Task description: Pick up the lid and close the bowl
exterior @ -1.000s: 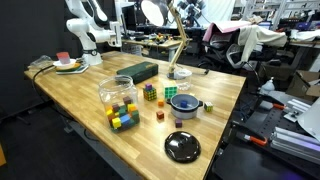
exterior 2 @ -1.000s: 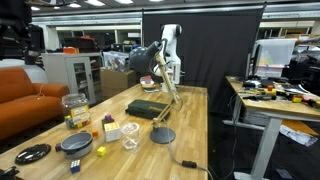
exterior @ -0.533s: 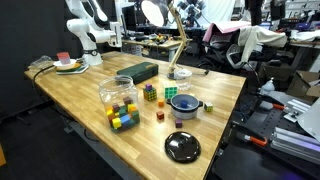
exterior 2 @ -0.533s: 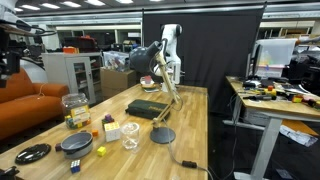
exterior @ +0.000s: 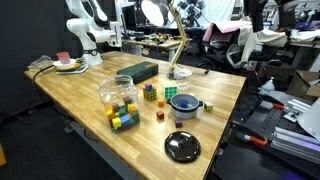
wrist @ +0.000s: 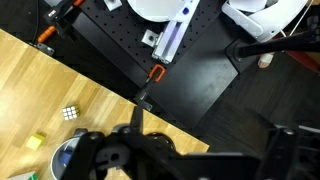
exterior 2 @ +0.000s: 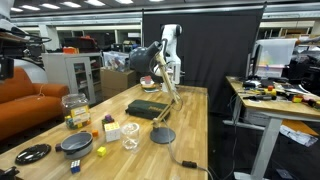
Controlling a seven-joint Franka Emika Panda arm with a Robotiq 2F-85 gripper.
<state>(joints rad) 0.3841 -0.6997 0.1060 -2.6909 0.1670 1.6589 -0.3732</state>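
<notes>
The lid (exterior: 182,147) is a dark glossy disc lying flat near the table's front edge; it also shows in an exterior view (exterior 2: 32,153). The bowl (exterior: 184,103) is silver with a teal inside and stands uncovered just behind the lid; it also shows in an exterior view (exterior 2: 76,145). In the wrist view my gripper (wrist: 205,165) is a dark blurred shape along the bottom, its jaws wide apart and empty, high above the table's edge. The bowl's rim (wrist: 66,158) peeks out at the lower left. The lid is partly hidden there.
A clear container of coloured blocks (exterior: 118,100), three puzzle cubes (exterior: 150,92), a small brown block (exterior: 159,116), a dark box (exterior: 138,71) and a desk lamp (exterior: 170,30) share the wooden table (exterior: 70,95). Beyond its edge lies a dark perforated board with orange clamps (wrist: 155,75).
The dark arm at the left edge of an exterior view has shifted a little. The lid, the bowl and the other things have not moved.
</notes>
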